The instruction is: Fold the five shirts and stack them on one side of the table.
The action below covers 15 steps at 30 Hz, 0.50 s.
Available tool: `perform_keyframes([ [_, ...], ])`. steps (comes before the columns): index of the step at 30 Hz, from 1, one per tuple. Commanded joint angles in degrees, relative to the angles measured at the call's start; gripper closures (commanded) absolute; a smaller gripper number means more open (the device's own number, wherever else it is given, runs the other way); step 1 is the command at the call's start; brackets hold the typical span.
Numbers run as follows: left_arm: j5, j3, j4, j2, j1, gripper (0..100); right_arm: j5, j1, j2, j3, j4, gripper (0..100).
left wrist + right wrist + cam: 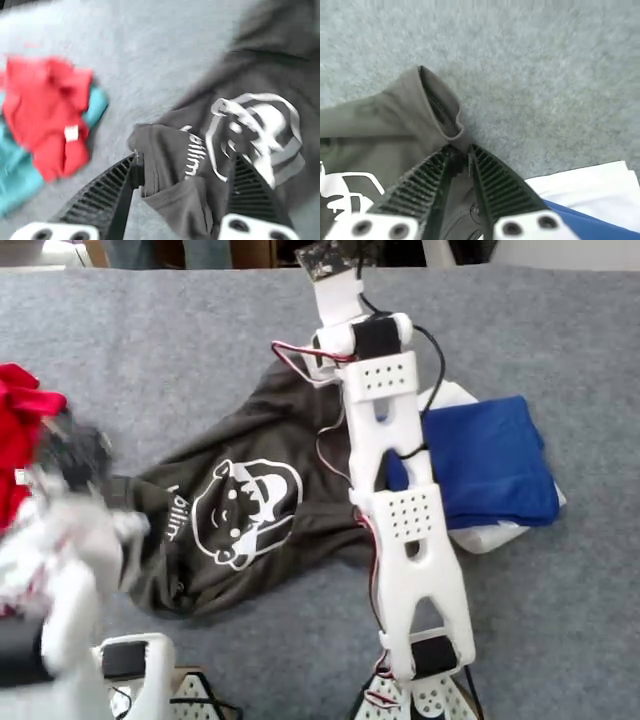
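Observation:
A dark grey shirt (250,505) with a white bear print lies crumpled mid-table. My right gripper (465,152) is shut on a folded edge of this shirt (380,130) at its far corner, under the outstretched right arm (400,510). My left gripper (185,160) stands open over the shirt's near-left edge, with nothing between its fingers (117,187). In the high view the left gripper (80,455) is blurred at the shirt's left end. A red shirt (45,110) lies on a teal one (15,175) at the left.
A folded blue shirt (490,460) rests on a white shirt (490,537) right of the right arm, close to the gripped corner. The red shirt (15,430) is at the table's left edge. Grey cloth (150,340) covers the table, bare at the far right.

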Motion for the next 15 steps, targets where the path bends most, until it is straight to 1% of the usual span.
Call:
perform_keyframes([
  [1,8.9,2.9,-10.6,11.3,-7.3,73,-0.1,0.4,-5.0,-2.2,0.4,98.4],
  [4,16.3,3.3,-15.2,21.6,-8.7,73,-0.1,0.2,-4.7,-1.7,0.4,98.4],
  [7,19.2,3.1,-19.2,31.8,-8.4,73,-0.2,0.3,-3.6,-2.2,0.3,98.4],
  [11,23.8,2.9,-28.7,45.2,-8.6,72,-0.1,2.4,-3.4,-2.5,-0.7,98.3],
  [15,28.9,-1.5,-32.4,58.4,-8.4,64,0.0,6.2,-8.9,-2.3,-5.5,98.3],
])
